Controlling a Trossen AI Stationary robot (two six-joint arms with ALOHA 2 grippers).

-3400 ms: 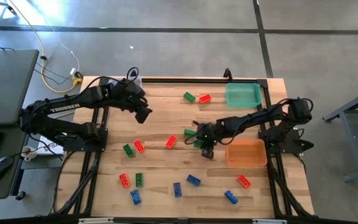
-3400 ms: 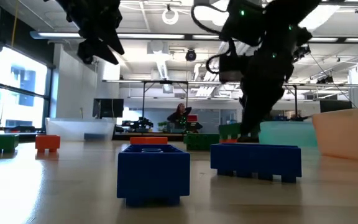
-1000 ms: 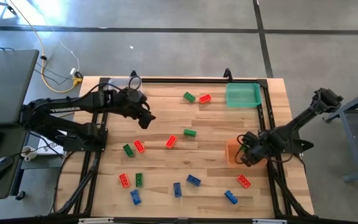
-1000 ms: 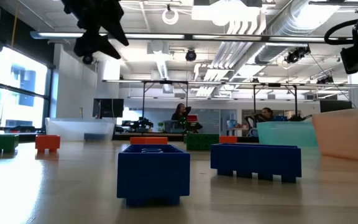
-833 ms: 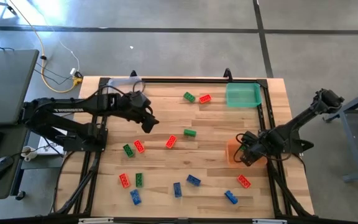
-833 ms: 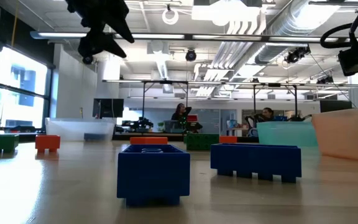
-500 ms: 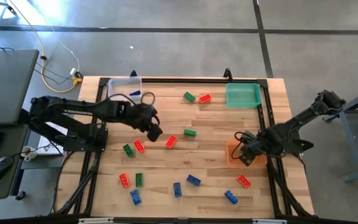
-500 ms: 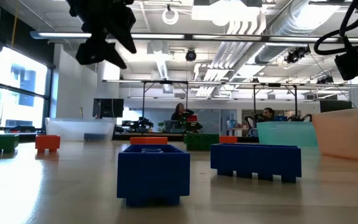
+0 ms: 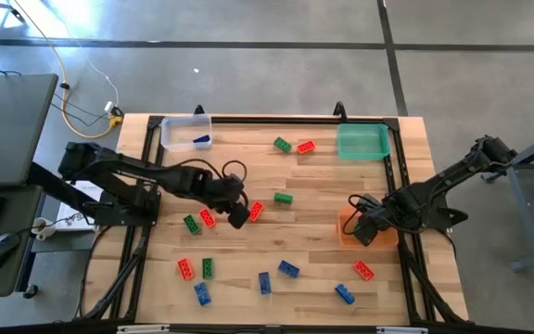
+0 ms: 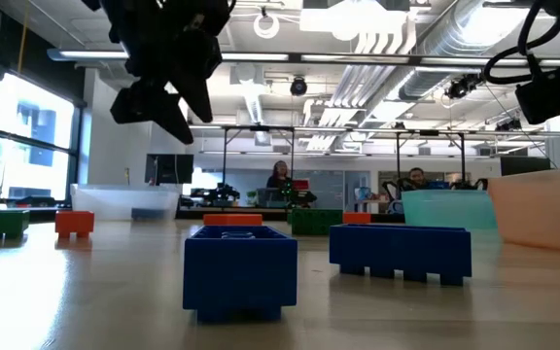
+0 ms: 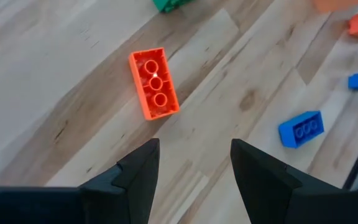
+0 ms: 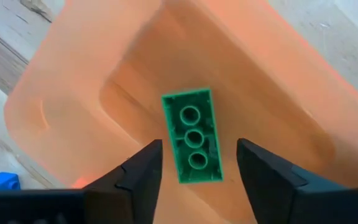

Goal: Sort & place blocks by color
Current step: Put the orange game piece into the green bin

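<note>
Red, green and blue studded blocks lie scattered on the wooden table [image 9: 323,278]. My left gripper [image 9: 237,215] hangs open over the table's middle, just left of a red block [image 9: 255,211]. In the left wrist view that red block [image 11: 154,84] lies hollow side up beyond my gripper [image 11: 194,168]. My right gripper [image 9: 360,227] hovers open over the orange bin [image 9: 378,232]. A green block [image 12: 192,135] lies hollow side up on the floor of the orange bin [image 12: 73,81], between and below the fingers of my right gripper [image 12: 197,171], untouched.
A clear bin [image 9: 185,132] at the far left corner holds a blue block [image 9: 200,141]. A teal bin [image 9: 362,141] stands at the far right. Green [image 9: 283,197] and red [image 9: 208,219] blocks lie near my left gripper. Blue blocks [image 9: 288,269] lie toward the near edge.
My left arm has swung from beside the clear bin toward the table's middle and near side, and lower, ending next to the red block. This uncovered the clear bin with its blue block. My right gripper has moved from the table's middle to over the orange bin.
</note>
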